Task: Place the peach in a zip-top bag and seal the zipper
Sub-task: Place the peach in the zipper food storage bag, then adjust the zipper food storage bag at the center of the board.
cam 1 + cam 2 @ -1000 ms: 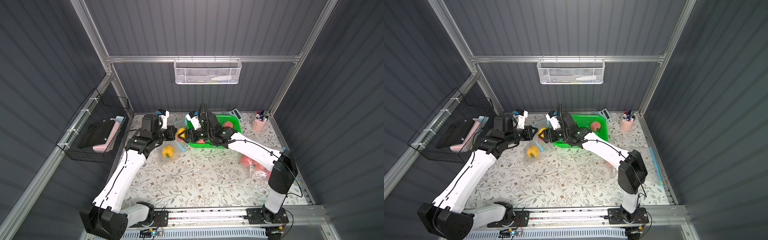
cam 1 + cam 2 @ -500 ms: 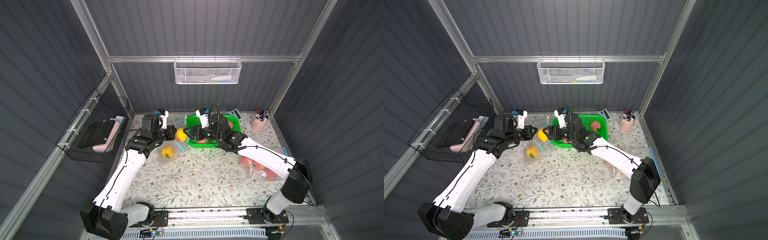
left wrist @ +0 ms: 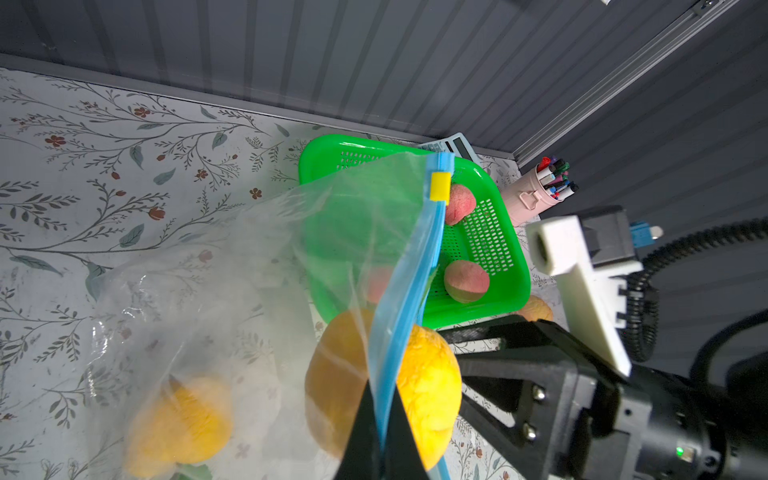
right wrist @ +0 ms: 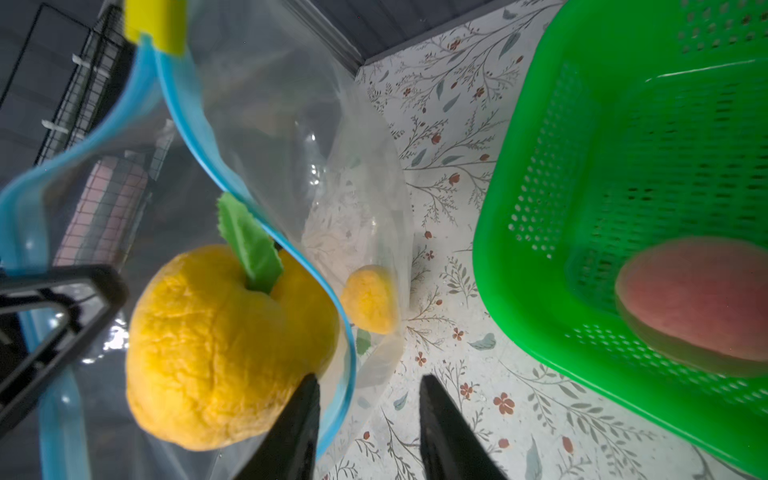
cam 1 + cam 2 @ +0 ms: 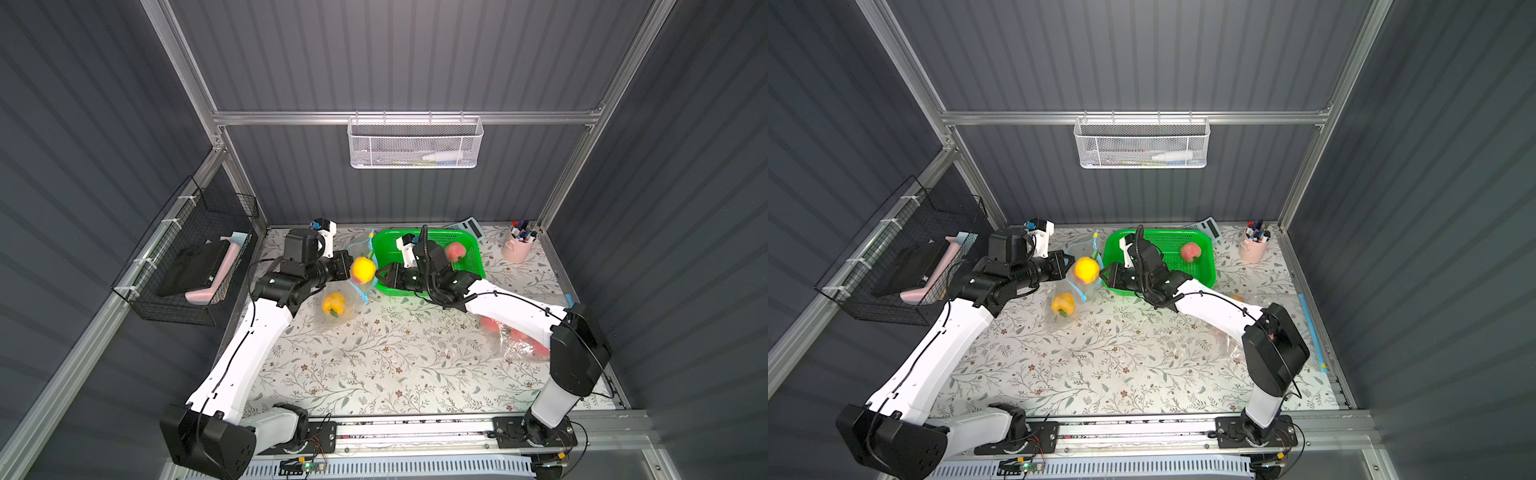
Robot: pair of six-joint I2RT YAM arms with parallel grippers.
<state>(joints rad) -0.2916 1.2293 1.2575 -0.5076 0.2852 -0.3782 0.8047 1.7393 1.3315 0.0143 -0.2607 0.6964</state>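
L tool (image 3: 380,409) clamps bag (image 3: 249,270) rim beside peach (image 4: 216,340); your R tool (image 4: 370,380), half-open & empty, flanks peach's other side.

Dark grey ribbed wall panels (image 5: 395,62) enclose a small booth on three sides, joined by bare aluminium posts (image 5: 185,70) and a horizontal rail (image 5: 291,117) across the back wall. A white mesh basket (image 5: 415,137) hangs from that rail, and a black wire basket (image 5: 166,305) hangs on the left-hand wall. The worktop (image 5: 374,365) is covered in a pale sheet printed with leafy sprigs and small flowers. Light is even and soft, with faint shadows.
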